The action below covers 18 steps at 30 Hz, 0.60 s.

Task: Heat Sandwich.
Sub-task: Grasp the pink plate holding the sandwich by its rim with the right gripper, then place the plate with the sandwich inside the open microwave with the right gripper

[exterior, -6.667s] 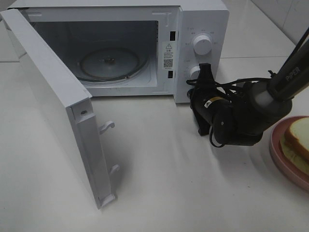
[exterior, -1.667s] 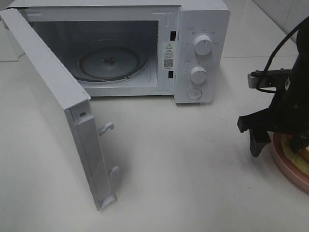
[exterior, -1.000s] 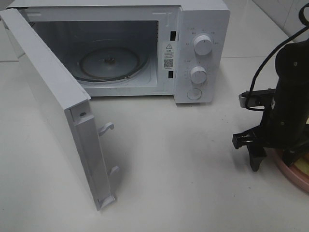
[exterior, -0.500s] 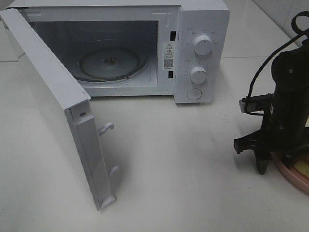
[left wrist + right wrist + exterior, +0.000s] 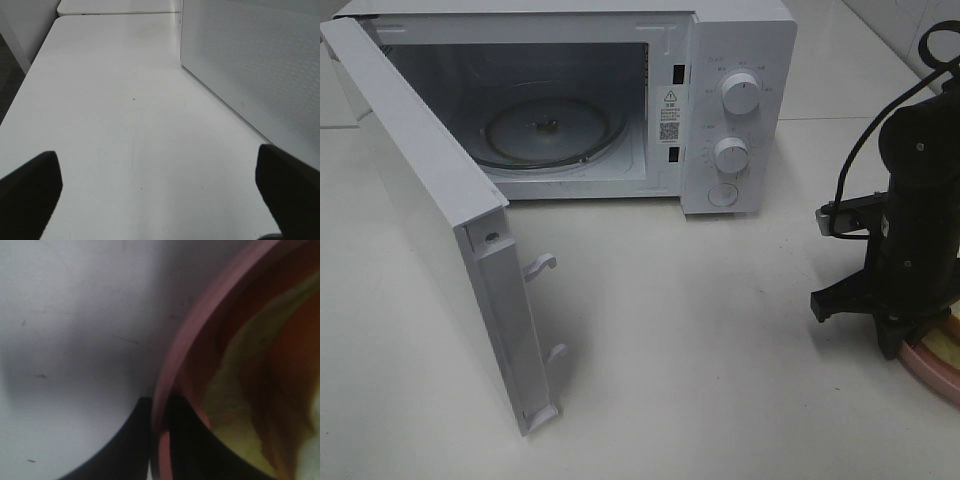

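Tabletop, high view: plain white table (image 5: 720,390) filling the lower frame, pale tiled wall at the upper right corner.
Microwave: white microwave oven (image 5: 740,40) across the top of the frame, its door (image 5: 420,180) swung wide toward the lower left, two latch hooks (image 5: 542,263) sticking out of the door's edge.
Cavity: round glass turntable (image 5: 550,125) lying bare on the cavity floor.
Controls: upper knob (image 5: 738,93), lower knob (image 5: 731,155) and a round button (image 5: 723,194) stacked on the panel right of the cavity.
Right arm: black arm (image 5: 920,190) standing nearly upright at the right edge, cable looping up beside it.
Right gripper: right gripper (image 5: 895,345) pointing down onto the near rim of the pink plate (image 5: 932,365) at the lower right edge.
Sandwich: sandwich (image 5: 948,338) on that plate, only a pale yellow sliver showing beside the arm, well apart from the microwave.
Left gripper, left wrist view: left gripper (image 5: 160,195) spread wide, grasping nothing, its dark fingertips (image 5: 27,192) far apart over bare white table, the microwave's perforated side wall alongside.
Grip, right wrist view: two dark fingers (image 5: 130,450) pinched onto the plate's pink rim, one outside it, one inside.
Filling, right wrist view: yellow-green edge of the sandwich just beyond the inner finger; I cannot tell whether they touch.
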Motion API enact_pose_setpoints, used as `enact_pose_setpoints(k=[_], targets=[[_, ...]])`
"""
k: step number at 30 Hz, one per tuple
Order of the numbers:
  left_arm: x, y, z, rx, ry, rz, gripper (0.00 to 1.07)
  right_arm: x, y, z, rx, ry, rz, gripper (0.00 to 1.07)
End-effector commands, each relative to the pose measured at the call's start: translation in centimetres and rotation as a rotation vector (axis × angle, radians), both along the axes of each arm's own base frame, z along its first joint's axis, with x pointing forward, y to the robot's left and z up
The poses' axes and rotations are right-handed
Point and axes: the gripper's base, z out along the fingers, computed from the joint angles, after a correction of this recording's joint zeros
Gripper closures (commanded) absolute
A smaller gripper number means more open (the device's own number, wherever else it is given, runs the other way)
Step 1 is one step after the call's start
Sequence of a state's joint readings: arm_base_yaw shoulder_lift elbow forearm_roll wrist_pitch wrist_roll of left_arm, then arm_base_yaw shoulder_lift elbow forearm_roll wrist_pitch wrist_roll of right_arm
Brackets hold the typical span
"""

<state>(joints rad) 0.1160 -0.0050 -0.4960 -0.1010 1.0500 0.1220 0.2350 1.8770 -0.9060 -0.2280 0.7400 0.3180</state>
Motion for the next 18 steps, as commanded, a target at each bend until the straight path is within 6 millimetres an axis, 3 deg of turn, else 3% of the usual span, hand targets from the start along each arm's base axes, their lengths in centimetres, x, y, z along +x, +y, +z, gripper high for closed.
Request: enact_pose_setpoints(k=[1, 18], targets=[[-0.25, -0.09, 0.01, -0.008, -0.032, 0.003, 0.09, -0.46, -0.22, -0.38, -0.015, 0.035, -0.006, 1.07], [-0.25, -0.09, 0.01, -0.008, -0.032, 0.003, 0.09, -0.56, -0.35, 0.32, -0.031, 0.031, 0.026, 1.07]])
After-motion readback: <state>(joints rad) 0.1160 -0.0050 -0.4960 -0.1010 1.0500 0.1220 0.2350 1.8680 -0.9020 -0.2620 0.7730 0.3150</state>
